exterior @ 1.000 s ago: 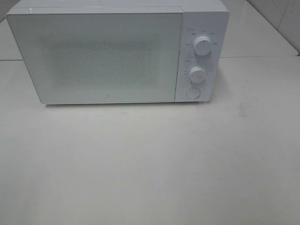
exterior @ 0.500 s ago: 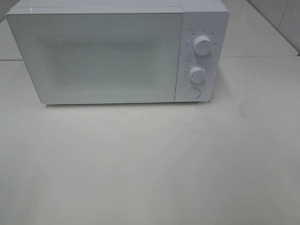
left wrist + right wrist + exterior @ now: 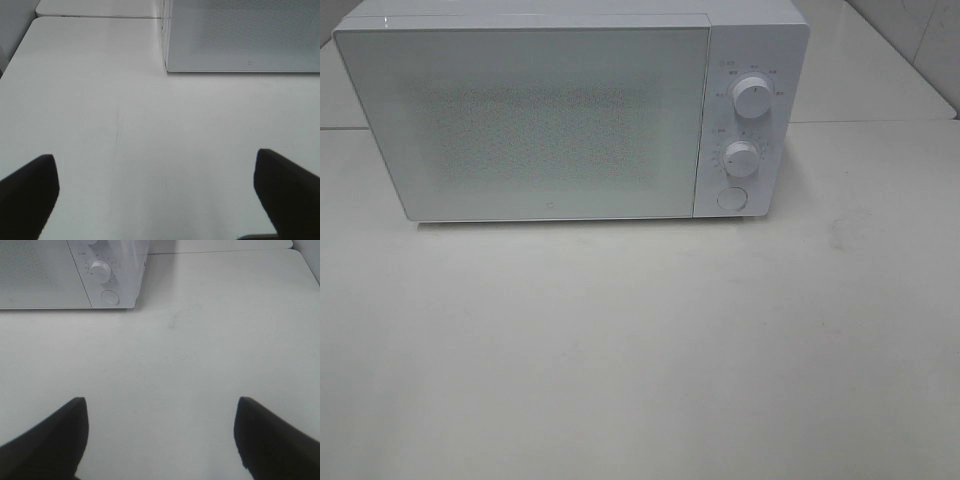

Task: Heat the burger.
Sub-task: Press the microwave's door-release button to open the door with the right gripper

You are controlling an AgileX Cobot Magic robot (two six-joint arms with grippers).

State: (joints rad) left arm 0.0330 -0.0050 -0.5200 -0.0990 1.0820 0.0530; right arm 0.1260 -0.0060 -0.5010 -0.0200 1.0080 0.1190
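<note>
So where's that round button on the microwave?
In the high view, the round button is at the bottom of the control panel on the right side of the microwave, directly under the lower knob.

1. This looks like a kitchen-style test bench, though not clearly a home: a white microwave point(image 3: 570, 110) stands on a plain white table point(image 3: 640, 340).
2. The microwave's right panel carries two round dials point(image 3: 751, 96) and a round button point(image 3: 731, 198), ordinary household controls.
3. Beside the microwave a seam point(image 3: 880, 122) joins a second white tabletop, and pale wall tiles point(image 3: 930, 45) rise behind to its right.
</note>
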